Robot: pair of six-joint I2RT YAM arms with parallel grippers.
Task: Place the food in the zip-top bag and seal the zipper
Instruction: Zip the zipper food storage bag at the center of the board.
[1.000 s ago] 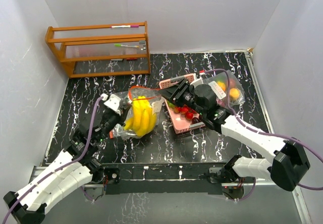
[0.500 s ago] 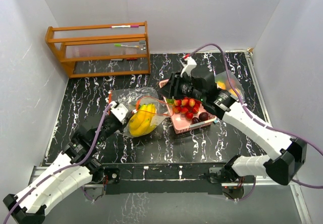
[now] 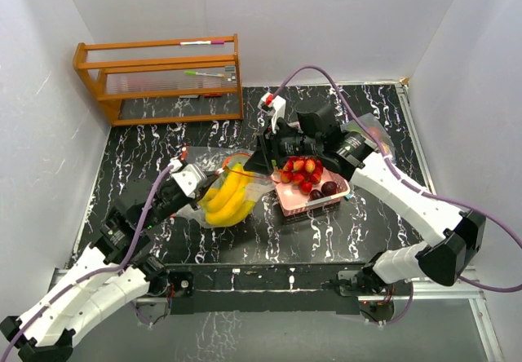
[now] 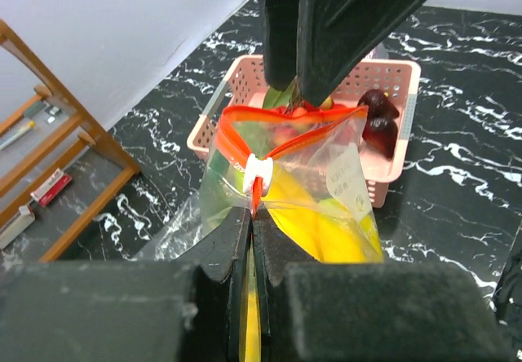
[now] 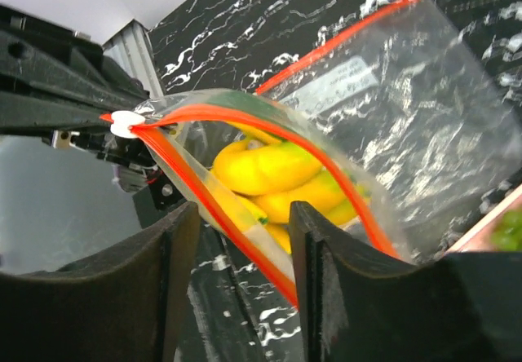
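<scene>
Near the middle of the black, white-veined table (image 3: 147,146), seen from above with 12 o'clock at the far wall: a clear zip-top bag (image 5: 432,117), long axis running from 7 to 1 o'clock, closed bottom at 7, mouth pointing to 1 o'clock toward the pink tray (image 3: 322,205). Mouth gaping, red zipper strips bowed apart into a loop, white slider (image 4: 256,170) parked at the corner nearest the left arm. Inside, a yellow banana bunch (image 3: 228,203) lying along the same 7-to-1 line, filling most of the bag. Left gripper (image 4: 251,219) reaching in from 7 o'clock, pressed together on the bag's zipper edge just under the slider, holding that corner up off the table. Right gripper (image 5: 245,297) coming from 3 o'clock, tipped down over the mouth, spread, with the near red strip crossing the gap between the pads and touching neither as far as can be told. Just beside the bag at 3 o'clock, the tray with red berries (image 3: 300,169) at its far end and dark plums (image 3: 329,188) at its near end. At 11 o'clock, against the far-left corner, a wooden rack (image 3: 159,81) with pens on its shelves. All round, plain white walls (image 3: 326,19)
</scene>
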